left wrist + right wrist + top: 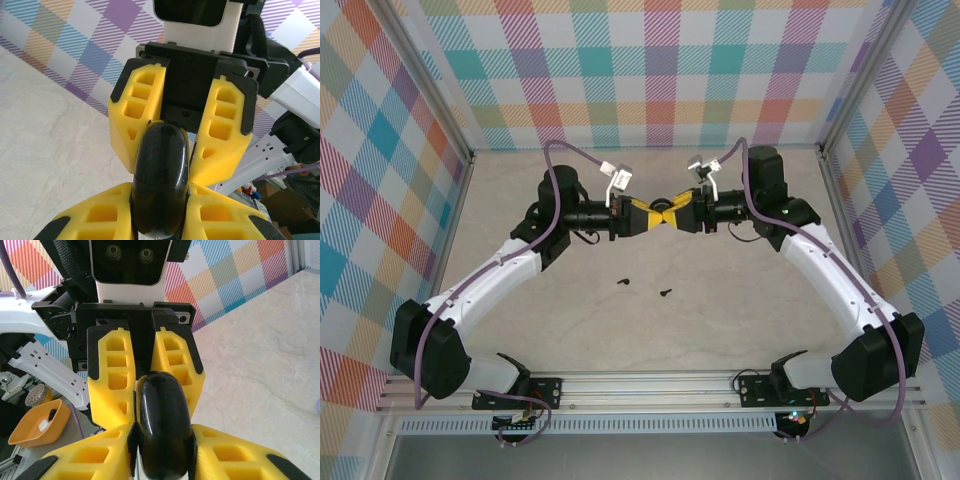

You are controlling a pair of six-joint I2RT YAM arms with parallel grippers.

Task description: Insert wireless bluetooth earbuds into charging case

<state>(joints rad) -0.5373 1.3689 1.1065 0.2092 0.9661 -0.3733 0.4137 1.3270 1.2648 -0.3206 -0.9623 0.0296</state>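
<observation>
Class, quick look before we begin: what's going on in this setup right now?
Two robot arms meet over the middle of the table. The left end effector is shut on a glossy black case. The right end effector flanks the case's other end, but whether it grips cannot be told. Two black earbuds lie loose on the table, nearer the arm bases, not yet inserted.

A glossy black charging case (162,407) sits between two pairs of yellow fingers. The right gripper (164,452) flanks its near end, gripping or not, and the left gripper (156,387) pinches its far end. Pale marbled table (260,350) spreads to the right, with an orange bowl (30,432) at lower left.
</observation>
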